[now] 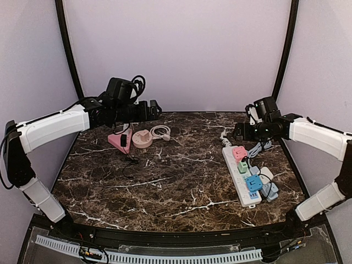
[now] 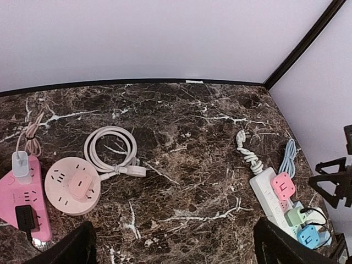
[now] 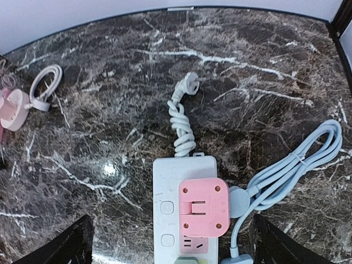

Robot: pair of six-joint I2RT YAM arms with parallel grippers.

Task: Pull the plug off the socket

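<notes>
A white power strip [image 1: 242, 179] lies at the right of the table with a pink plug [image 1: 239, 153], a green plug [image 1: 242, 166] and a blue plug [image 1: 253, 183] seated in it. My right gripper [image 1: 237, 131] hovers above the strip's far end, open and empty. In the right wrist view its gripper [image 3: 173, 248] spans the strip [image 3: 168, 176], and the pink plug [image 3: 203, 206] sits between the wide-apart fingers [image 3: 66, 247]. My left gripper [image 1: 155, 107] is open and empty, high over the back left; its fingers [image 2: 71, 250] show at the bottom corners.
A pink triangular socket [image 2: 22, 198] holds a white charger [image 2: 21, 164] and a black plug [image 2: 25, 217]. Beside it are a round pink socket [image 2: 71, 184] and a coiled white cable [image 2: 110, 148]. A light blue cable [image 3: 297, 165] lies right of the strip, and the strip's twisted white cord [image 3: 181, 121] lies behind it.
</notes>
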